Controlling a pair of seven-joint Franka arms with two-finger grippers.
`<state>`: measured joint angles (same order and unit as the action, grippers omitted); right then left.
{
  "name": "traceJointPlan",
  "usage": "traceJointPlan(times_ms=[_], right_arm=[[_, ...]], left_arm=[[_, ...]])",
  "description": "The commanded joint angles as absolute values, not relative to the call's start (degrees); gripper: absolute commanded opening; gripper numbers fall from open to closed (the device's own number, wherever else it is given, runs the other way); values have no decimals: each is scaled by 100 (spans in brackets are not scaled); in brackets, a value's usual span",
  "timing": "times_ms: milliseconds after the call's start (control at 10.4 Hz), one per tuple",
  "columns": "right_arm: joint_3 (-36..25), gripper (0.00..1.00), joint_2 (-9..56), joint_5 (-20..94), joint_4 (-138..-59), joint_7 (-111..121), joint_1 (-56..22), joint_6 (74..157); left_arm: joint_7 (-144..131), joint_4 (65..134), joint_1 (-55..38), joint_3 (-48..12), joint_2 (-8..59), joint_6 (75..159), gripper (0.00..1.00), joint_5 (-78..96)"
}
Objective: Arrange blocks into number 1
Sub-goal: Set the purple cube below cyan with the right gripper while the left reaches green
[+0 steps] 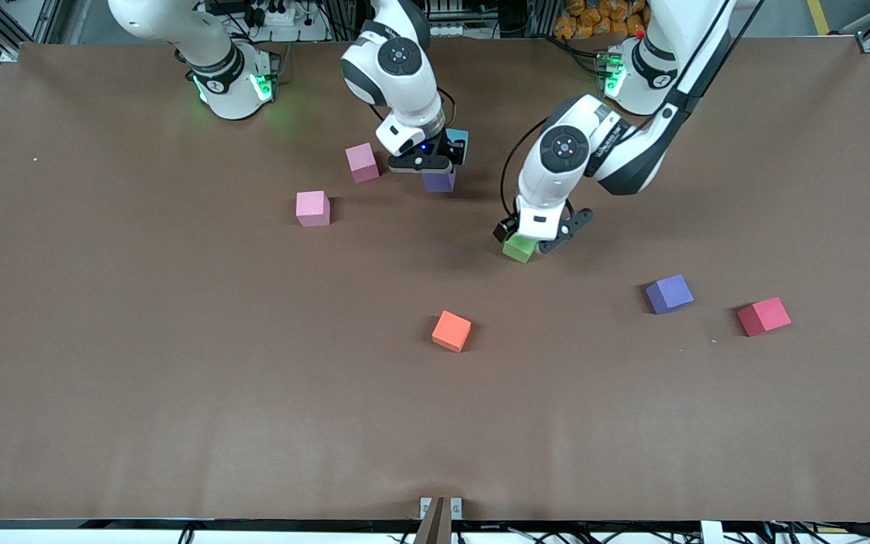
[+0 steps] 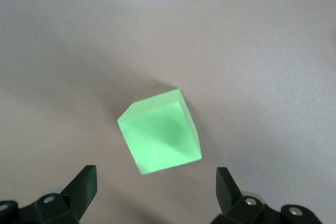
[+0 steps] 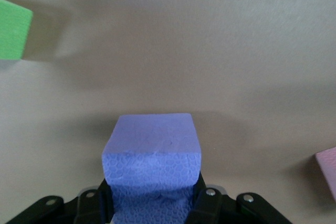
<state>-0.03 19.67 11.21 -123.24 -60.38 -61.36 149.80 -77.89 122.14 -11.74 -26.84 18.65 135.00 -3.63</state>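
Blocks scattered on brown table (image 1: 178,378). Right gripper (image 1: 421,162) clamped on purple block (image 3: 152,153), near table's edge by robot bases; light blue block (image 1: 458,140) just beside it. Left gripper (image 1: 537,240) spread wide over green block (image 2: 159,139), fingers (image 2: 81,184) clear of it. Two pink blocks (image 1: 313,208) toward right arm's end. Orange block (image 1: 451,331) mid-table; second purple block (image 1: 668,293) and red block (image 1: 763,316) toward left arm's end.
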Motion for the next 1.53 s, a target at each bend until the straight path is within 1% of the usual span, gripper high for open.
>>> traceJointPlan(times_ms=[0, 191, 479, 957, 1053, 1149, 1436], right_arm=[[-70, 56, 2259, 1195, -12050, -6214, -6319, 15029], [-70, 56, 2381, 1195, -12059, -6214, -6442, 15029], [-70, 63, 2443, 1160, -12059, -6214, -6539, 15029], [-70, 64, 2540, 1143, -12006, -6214, -6706, 15029], [-70, 84, 2531, 1143, -12006, -6214, -6706, 15029], [-70, 100, 2479, 1143, -12015, -6214, -6697, 15029], [-70, 100, 2094, 1125, -12102, -6214, -6435, 14994]], left_arm=[[-7787, 11796, -1213, -2532, 2188, 13430, 100, -527], [-7787, 11716, -1204, -2505, 2407, 13430, 100, -719], [-7918, 11725, -1195, -2505, 2584, 13430, 100, -730], [-8279, 11751, -1195, -2505, 2672, 13421, 100, -668], [-8349, 11742, -1187, -2505, 2715, 13421, 100, -668], [-8419, 11742, -1195, -2505, 2751, 13421, 100, -668], [-8569, 11733, -1213, -2505, 2812, 13421, 100, -668]])
